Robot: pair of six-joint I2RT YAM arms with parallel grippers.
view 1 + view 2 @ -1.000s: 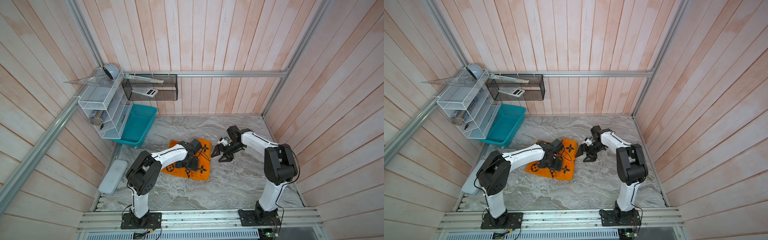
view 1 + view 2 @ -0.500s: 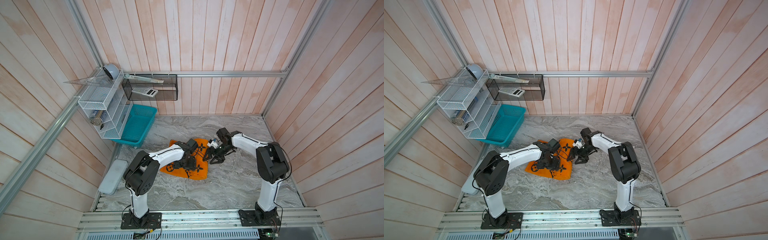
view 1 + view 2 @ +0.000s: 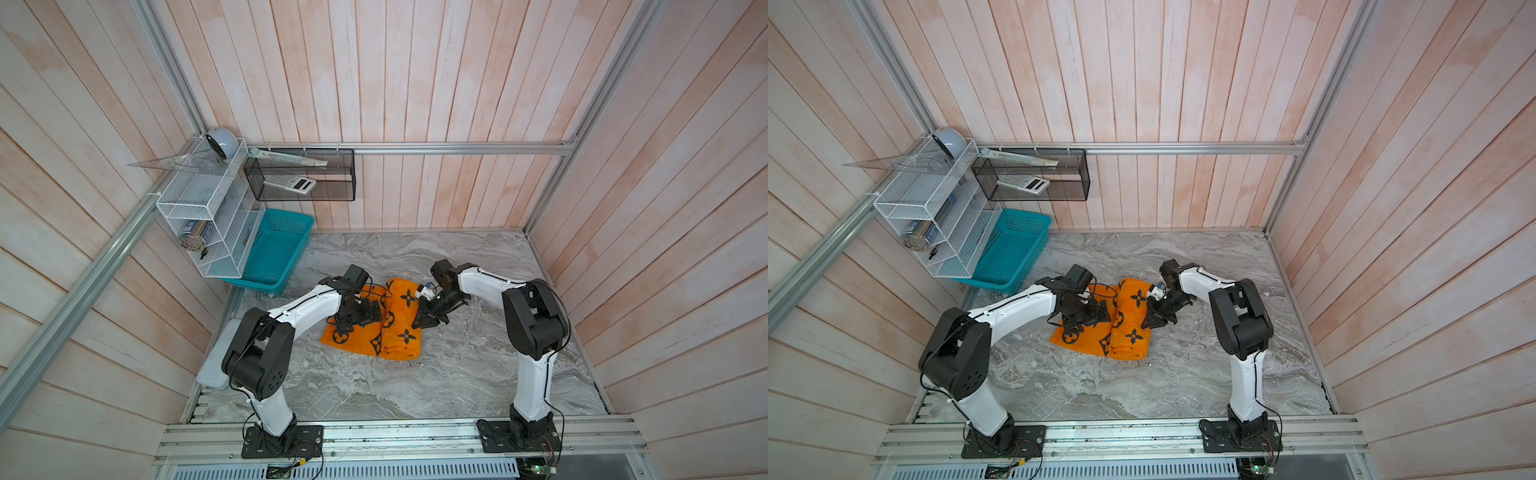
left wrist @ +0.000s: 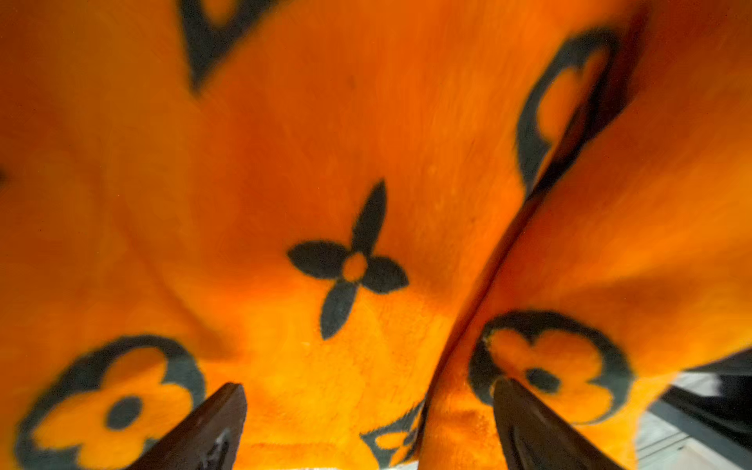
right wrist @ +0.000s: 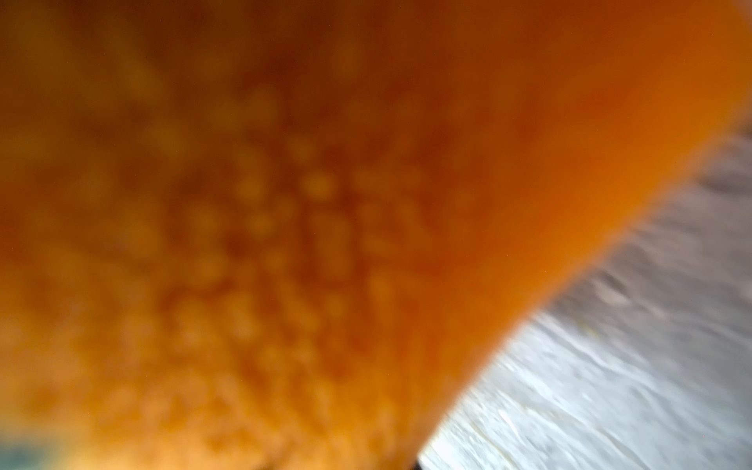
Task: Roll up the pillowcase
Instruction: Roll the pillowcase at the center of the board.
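Note:
The orange pillowcase (image 3: 400,332) with black flower prints lies mid-table in both top views, its right part a thick roll (image 3: 1133,328) and its left part flat (image 3: 1073,338). My left gripper (image 3: 360,316) hangs low over the flat part beside the roll. Its dark fingertips (image 4: 228,411) stand wide apart and open, with only fabric (image 4: 354,260) below them. My right gripper (image 3: 424,322) presses against the roll's right edge. Blurred orange fabric (image 5: 285,224) fills the right wrist view and hides the jaws.
A teal basket (image 3: 276,253) stands at the back left under a white wire shelf (image 3: 208,224). A black mesh bin (image 3: 299,180) hangs on the back wall. A pale flat lid (image 3: 214,361) lies along the left edge of the marble table (image 3: 457,374).
My right arm has swung left from the bare table to the pillowcase's right edge, and its jaws have closed. My left gripper stayed over the fabric and opened slightly wider.

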